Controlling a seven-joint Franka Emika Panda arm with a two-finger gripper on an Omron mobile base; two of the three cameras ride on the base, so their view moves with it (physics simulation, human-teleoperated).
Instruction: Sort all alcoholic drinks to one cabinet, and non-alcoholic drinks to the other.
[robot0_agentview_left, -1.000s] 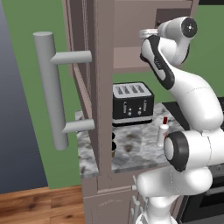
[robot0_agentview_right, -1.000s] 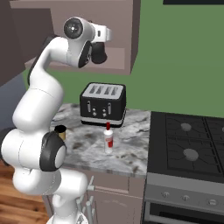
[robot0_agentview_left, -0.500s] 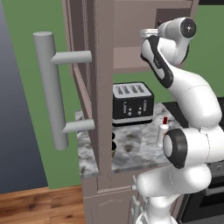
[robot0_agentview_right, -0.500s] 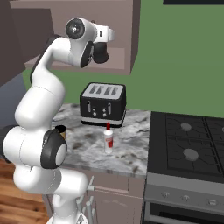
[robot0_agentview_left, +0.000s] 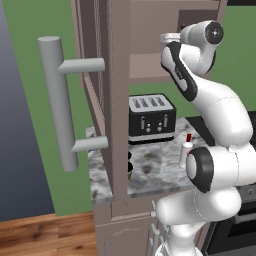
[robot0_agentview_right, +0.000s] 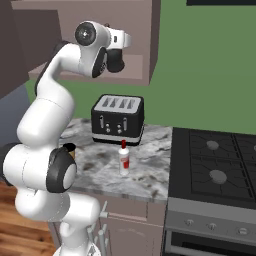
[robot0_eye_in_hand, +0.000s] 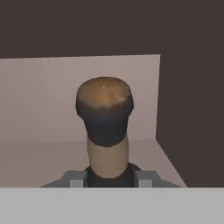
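Observation:
My gripper (robot0_eye_in_hand: 109, 180) is shut on the squat black bottle, one of the alcoholic drinks; its thin brown neck and dark-rimmed cap (robot0_eye_in_hand: 105, 103) rise between the grey fingers (robot0_eye_in_hand: 73, 180). Bottle and hand are inside the open wall cabinet (robot0_agentview_left: 150, 75), over its plain shelf (robot0_eye_in_hand: 39, 153), near the right inner wall. The slim white bottle with the red cap (robot0_agentview_right: 123, 159) stands on the counter in front of the toaster. The small tan cup (robot0_agentview_right: 68, 148) sits at the counter's left, half hidden by the arm.
The cabinet door (robot0_agentview_left: 117, 100) stands open toward me, its thick grey bar handle (robot0_agentview_left: 60, 100) sticking out at the left. A black four-slot toaster (robot0_agentview_right: 117, 120) sits at the back of the marble counter (robot0_agentview_right: 150, 175). A stove (robot0_agentview_right: 215, 160) adjoins on the right.
The wrist has shifted only slightly at the cabinet opening. The gripper stays shut on the black bottle, and the things on the counter have not moved.

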